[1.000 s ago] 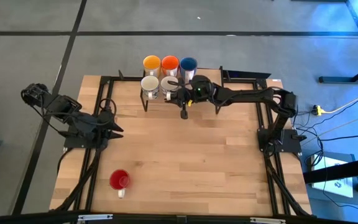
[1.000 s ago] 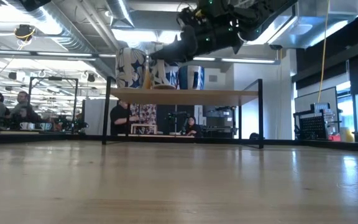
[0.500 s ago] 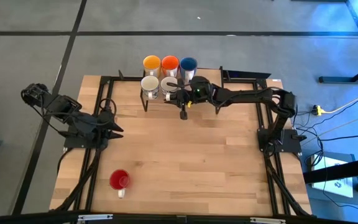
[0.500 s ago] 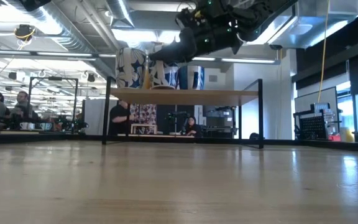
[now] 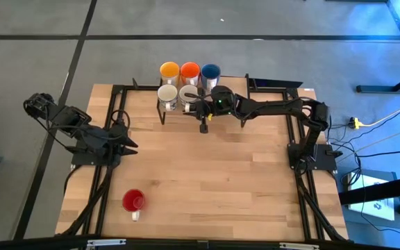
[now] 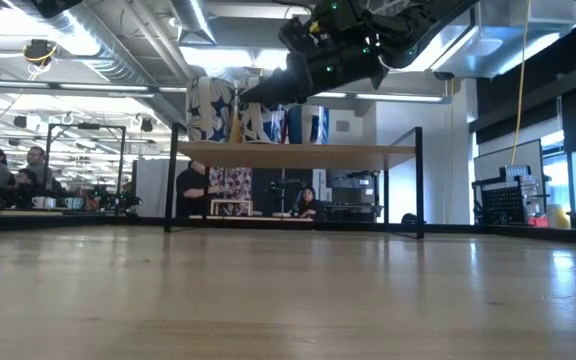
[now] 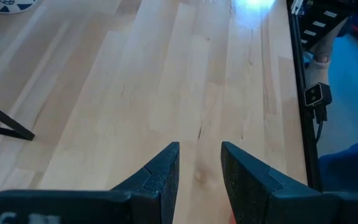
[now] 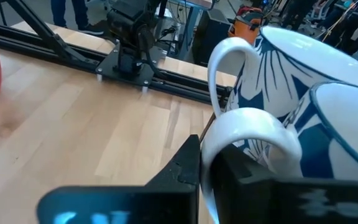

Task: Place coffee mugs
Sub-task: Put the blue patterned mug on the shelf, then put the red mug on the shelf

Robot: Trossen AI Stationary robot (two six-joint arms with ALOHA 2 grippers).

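Note:
Five mugs stand on a raised wooden shelf [image 6: 298, 152] at the table's far side: yellow [image 5: 169, 70], orange [image 5: 190, 70] and dark blue [image 5: 210, 71] at the back, two white ones with blue pattern [image 5: 167, 94] [image 5: 187, 93] in front. My right gripper [image 5: 197, 103] is shut on the right front one [image 8: 347, 118]. A red mug [image 5: 134, 201] stands on the table near the front left. My left gripper [image 5: 127, 142] is open and empty at the table's left. My right gripper pinches the white patterned mug's handle [image 8: 253, 121] between its two fingers, reaching in level from the table's right. The mug stays upright with its base at the shelf top [image 6: 263, 138]; whether it rests there or hangs just above, I cannot tell.
The shelf stands on black legs [image 5: 162, 114] inside a black frame along the table's edges. The bare wooden table [image 5: 207, 173] stretches between the arms. People and desks show in the room beyond [image 6: 193, 185].
My right gripper has hardly moved with the patterned mug, staying shut on its handle.

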